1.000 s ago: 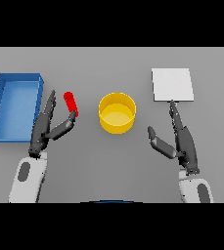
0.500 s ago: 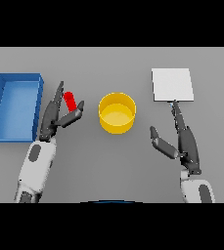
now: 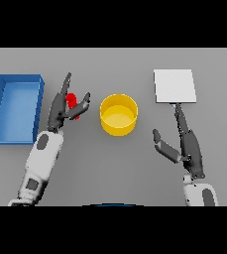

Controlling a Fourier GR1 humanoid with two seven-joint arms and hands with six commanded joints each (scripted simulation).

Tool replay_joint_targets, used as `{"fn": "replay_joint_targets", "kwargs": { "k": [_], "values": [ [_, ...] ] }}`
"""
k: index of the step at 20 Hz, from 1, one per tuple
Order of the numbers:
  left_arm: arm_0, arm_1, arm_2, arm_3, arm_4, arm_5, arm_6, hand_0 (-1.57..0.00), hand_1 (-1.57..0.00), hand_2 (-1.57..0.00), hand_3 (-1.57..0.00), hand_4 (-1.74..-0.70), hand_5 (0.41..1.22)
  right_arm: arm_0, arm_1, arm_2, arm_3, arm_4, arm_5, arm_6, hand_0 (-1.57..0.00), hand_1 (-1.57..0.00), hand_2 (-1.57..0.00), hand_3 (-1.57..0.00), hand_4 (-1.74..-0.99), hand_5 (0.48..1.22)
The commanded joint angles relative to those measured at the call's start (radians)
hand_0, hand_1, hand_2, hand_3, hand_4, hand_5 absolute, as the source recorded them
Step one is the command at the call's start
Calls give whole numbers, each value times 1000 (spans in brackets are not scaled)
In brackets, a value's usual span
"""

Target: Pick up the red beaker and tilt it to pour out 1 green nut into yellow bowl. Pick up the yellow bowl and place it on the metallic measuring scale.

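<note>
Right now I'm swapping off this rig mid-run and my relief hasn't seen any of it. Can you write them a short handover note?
Left hand: at the red beaker, fingers behind it and thumb in front; whether the grip is closed cannot be told.
Right hand: open, idle, just below the scale, holding nothing.
Yellow bowl: on the table at centre, between beaker and scale; no nut can be seen in it.
Blue bin: far left, not part of the job.
Done: left hand has reached the beaker.
Left: secure and lift the beaker, pour one green nut into the bowl, then set the bowl on the scale.
</note>
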Motion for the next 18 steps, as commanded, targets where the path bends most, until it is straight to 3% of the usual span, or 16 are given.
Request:
{"fn": "replay_joint_targets", "kwargs": {
  "k": [1,2,4,7,8,11,13,15,18],
  "values": [
    [-5,-7,10,15,8,8,-32,-93,-141,-150,-47,-1324,741,0,6,5,4,8,-5,1,1,1,1,1,-1255,691],
    [-12,-21,16,30,7,27,-36,-322,-364,-358,-218,-1355,770,-3,6,5,3,15,-11,4,1,1,1,1,-1252,690],
    [-23,-28,29,64,9,44,-58,-772,-799,-794,-584,-1480,933,-18,-3,0,2,7,-2,14,1,1,1,1,-1245,692],
    [-41,-39,36,86,13,38,-105,-1162,-1176,-1173,-997,-1601,1073,-4,11,11,2,16,-9,18,1,1,1,1,-1233,688],
    [-37,-44,35,88,12,45,-116,-1244,-1255,-1253,-1111,-1572,1103,-6,16,10,20,15,-10,8,1,1,1,1,-1233,686],
    [-44,-40,47,79,30,52,-109,-1403,-1409,-1408,-1336,-1654,1127,-15,13,6,25,17,-14,-5,1,1,1,1,-1207,677],
    [-52,-37,41,58,27,58,-100,-1464,-1467,-1467,-1420,-1686,1129,-36,7,3,26,27,-21,12,1,1,1,1,-1186,670],
    [-53,-21,26,27,17,58,-90,-1502,-1505,-1504,-1475,-1706,1126,-22,4,3,28,31,-23,-6,1,1,1,1,-1160,664],
    [-49,19,-27,-56,-28,45,-34,-1536,-1537,-1537,-1522,-1723,1127,-21,1,11,36,64,-39,-3,1,1,1,1,-1116,656]
  ]
}}
